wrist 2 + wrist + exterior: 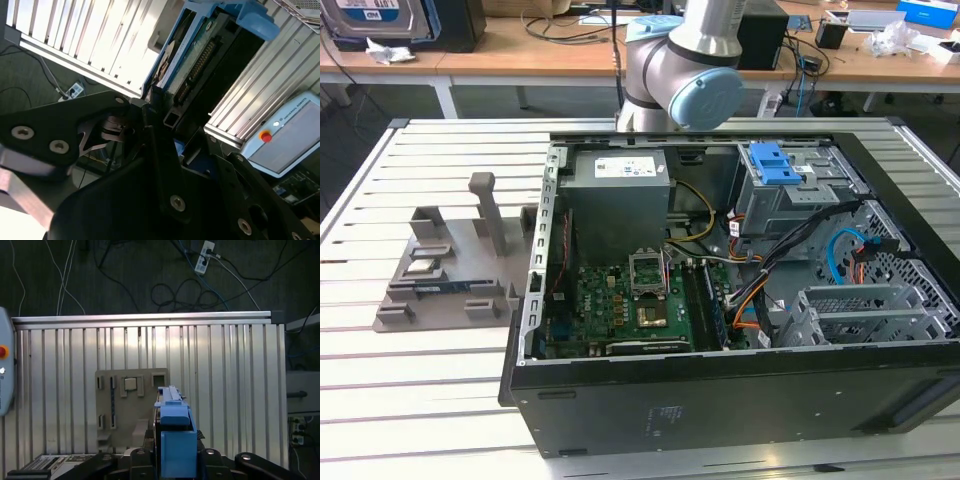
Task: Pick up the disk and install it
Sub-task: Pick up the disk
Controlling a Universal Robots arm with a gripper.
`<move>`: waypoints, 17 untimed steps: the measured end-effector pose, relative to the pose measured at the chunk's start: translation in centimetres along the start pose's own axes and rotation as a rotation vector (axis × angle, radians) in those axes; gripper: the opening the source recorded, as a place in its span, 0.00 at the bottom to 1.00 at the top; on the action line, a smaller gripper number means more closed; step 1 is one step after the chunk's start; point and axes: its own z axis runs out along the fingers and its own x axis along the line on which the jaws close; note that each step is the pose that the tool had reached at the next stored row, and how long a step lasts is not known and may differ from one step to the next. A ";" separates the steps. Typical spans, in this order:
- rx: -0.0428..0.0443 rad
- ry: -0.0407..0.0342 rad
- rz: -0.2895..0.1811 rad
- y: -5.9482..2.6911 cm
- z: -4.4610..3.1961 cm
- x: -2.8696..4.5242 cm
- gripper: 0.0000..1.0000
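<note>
Soft, even light fills the exterior view; the case (720,400) is shadowy inside. In the second wrist view the table (100,40) glares white and the disk (200,60) looks dark, maybe shadowed. The floor (125,275) is dim.

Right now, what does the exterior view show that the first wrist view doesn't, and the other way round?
The exterior view adds the open computer case with its motherboard, power supply and blue-latched drive cage, plus the robot arm.

The first wrist view adds the disk in its blue carrier, seen edge-on and gripped by the hand, and a power strip on the floor.

Both show the grey parts fixture on the slatted table.
</note>
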 end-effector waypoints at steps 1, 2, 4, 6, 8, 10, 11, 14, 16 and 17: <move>-0.0001 -0.0001 0.000 0.01 -0.26 -0.01 0.36; -0.0001 -0.0001 0.000 0.03 -0.71 -0.03 0.36; 0.0000 0.0000 0.000 0.06 -1.82 -0.07 0.36; -0.0001 0.0000 0.000 0.09 -2.72 -0.10 0.36; -0.0001 0.0000 0.000 0.11 -3.35 -0.12 0.36; 0.0000 0.0000 0.000 0.13 -3.91 -0.14 0.36; -0.0001 0.0000 0.000 0.15 -4.32 -0.15 0.36; 0.0000 0.0000 0.000 0.20 -5.88 -0.21 0.36; -0.0001 0.0000 0.000 0.23 -6.76 -0.24 0.36; -0.0001 -0.0001 0.000 0.25 -7.18 -0.26 0.36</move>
